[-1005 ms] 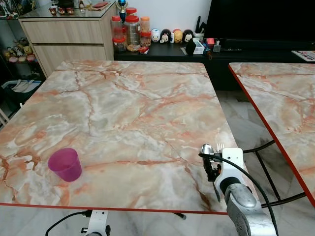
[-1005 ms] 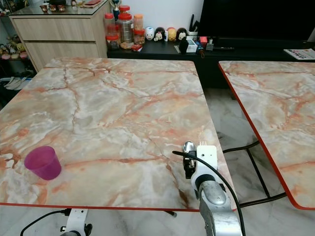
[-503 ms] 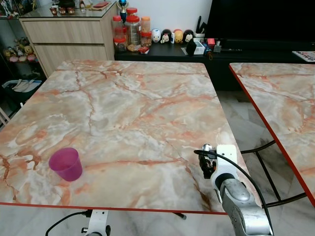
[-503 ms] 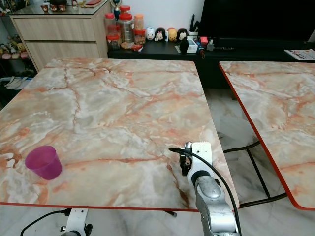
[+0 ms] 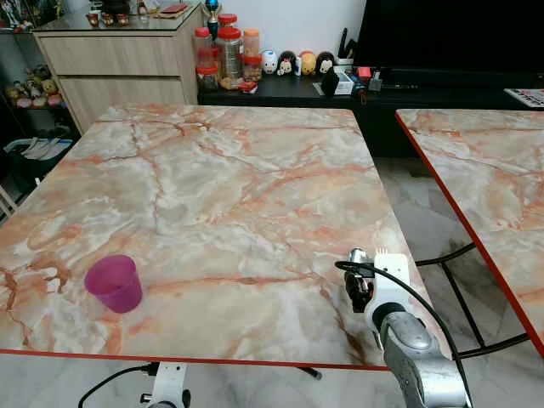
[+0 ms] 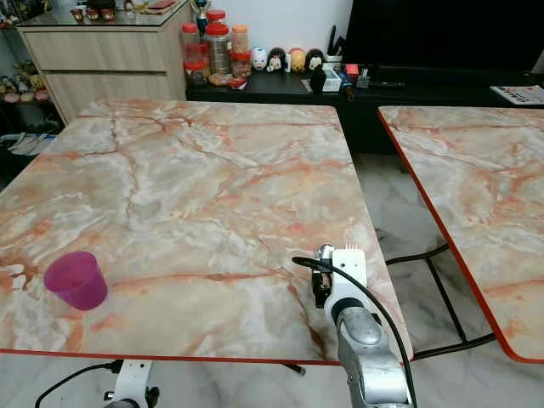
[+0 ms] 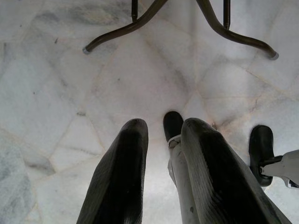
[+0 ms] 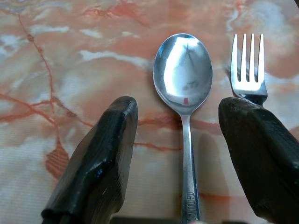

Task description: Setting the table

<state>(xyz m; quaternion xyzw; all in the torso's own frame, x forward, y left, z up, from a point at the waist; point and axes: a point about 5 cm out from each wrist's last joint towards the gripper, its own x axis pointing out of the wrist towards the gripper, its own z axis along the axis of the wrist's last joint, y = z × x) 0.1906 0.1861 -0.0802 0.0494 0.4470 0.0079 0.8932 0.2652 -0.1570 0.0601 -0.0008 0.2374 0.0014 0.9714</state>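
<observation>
The right gripper [image 8: 180, 154] sits over the table [image 5: 221, 187] near its front right corner, fingers wide apart. A spoon [image 8: 183, 79] lies flat between them. A fork [image 8: 248, 65] lies just beside it, partly under one finger. A pink cup [image 5: 113, 283] stands near the front left corner. The left gripper [image 7: 161, 154] hangs over the floor [image 7: 56, 93], fingers a little apart, holding nothing.

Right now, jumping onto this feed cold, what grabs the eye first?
The right gripper hangs over the near right corner of the marble table, fingers open, with a spoon lying between them and a fork beside it, partly behind one finger. A pink cup stands alone near the table's front left edge. The left gripper hangs idle over the floor.
</observation>
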